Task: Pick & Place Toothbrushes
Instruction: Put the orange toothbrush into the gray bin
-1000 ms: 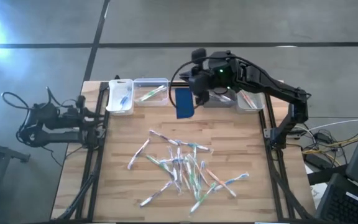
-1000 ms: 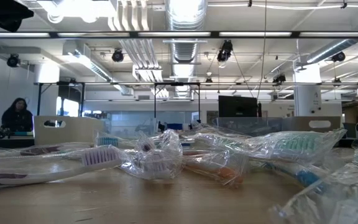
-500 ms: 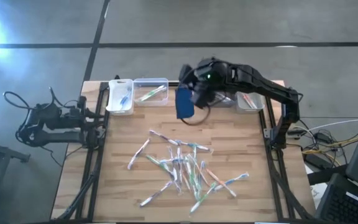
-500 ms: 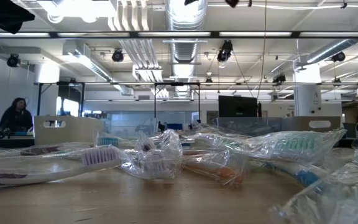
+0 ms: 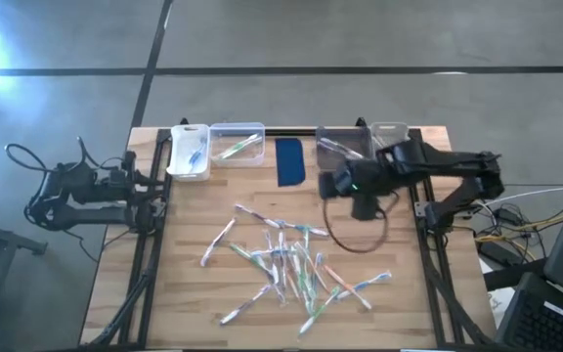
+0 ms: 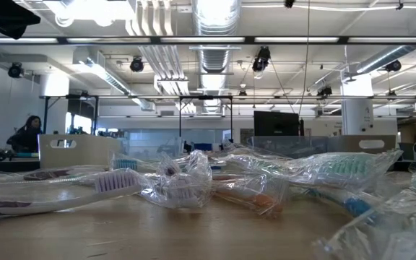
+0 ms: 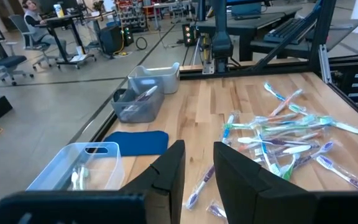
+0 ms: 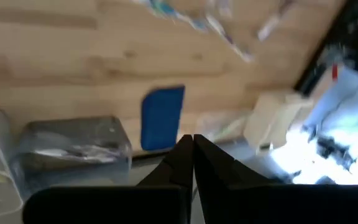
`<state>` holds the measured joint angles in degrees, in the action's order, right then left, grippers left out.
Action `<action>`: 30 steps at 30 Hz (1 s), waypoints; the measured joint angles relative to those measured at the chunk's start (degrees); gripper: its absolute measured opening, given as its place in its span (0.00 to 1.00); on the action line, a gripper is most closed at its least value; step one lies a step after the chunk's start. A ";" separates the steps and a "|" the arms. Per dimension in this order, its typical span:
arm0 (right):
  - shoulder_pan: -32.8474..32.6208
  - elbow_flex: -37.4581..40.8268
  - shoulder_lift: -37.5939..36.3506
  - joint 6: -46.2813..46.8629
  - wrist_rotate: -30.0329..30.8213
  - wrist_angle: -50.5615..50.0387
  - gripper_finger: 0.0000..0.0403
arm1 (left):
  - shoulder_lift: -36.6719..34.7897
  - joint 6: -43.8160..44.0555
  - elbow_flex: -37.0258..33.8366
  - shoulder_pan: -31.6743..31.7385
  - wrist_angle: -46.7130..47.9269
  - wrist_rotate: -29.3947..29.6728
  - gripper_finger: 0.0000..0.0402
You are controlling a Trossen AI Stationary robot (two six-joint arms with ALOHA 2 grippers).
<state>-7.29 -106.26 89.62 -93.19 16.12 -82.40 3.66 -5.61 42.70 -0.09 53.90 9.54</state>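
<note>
Right in front of the low camera, filling the bottom of the frame, lie the toothbrushes (image 6: 193, 189) in crinkly clear wrappers, on the wooden table (image 6: 157, 238). One with purple bristles (image 6: 118, 180) lies at the lower left.

From above, the toothbrushes (image 5: 286, 264) lie in a loose heap in the lower middle of the frame, white sticks with blue, green and orange bits. None of them is in a claw.

Just above the heap, right of the middle, hangs the right gripper (image 5: 328, 183). Its two dark fingers (image 8: 188, 155) are pressed together and hold nothing. A dark cable (image 5: 355, 235) loops under it.

Along the top edge of the table stands a row of bins. A white bin (image 5: 189, 152) is at the upper left, with a blue brush in it. Beside it is a clear bin (image 5: 238, 144) with a few brushes. Next comes a dark blue pad (image 5: 290, 161), lying flat. Then a grey bin (image 5: 345, 142) and one more clear bin (image 5: 389, 132) at the upper right.

The left gripper (image 7: 194, 165) waits off the left side of the table. Its fingers (image 7: 235, 174) stand a little apart, with nothing between them.

Far back in the low view, at the left edge, a person (image 6: 27, 133) sits at a desk.
</note>
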 joint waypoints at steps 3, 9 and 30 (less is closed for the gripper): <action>-3.34 6.41 -4.26 1.43 -3.20 0.44 0.02 | 0.00 0.00 0.00 0.00 -0.01 0.00 0.22; -9.66 17.80 -7.95 5.58 -10.01 3.98 0.02 | 0.00 0.00 0.00 0.01 0.00 0.00 0.22; -26.62 31.33 4.21 10.08 -10.10 24.53 0.21 | 0.02 0.00 0.00 0.02 -0.01 -0.02 0.22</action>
<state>-33.91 -74.93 93.82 -83.12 6.02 -57.87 3.68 -5.61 42.70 -0.08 53.89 9.52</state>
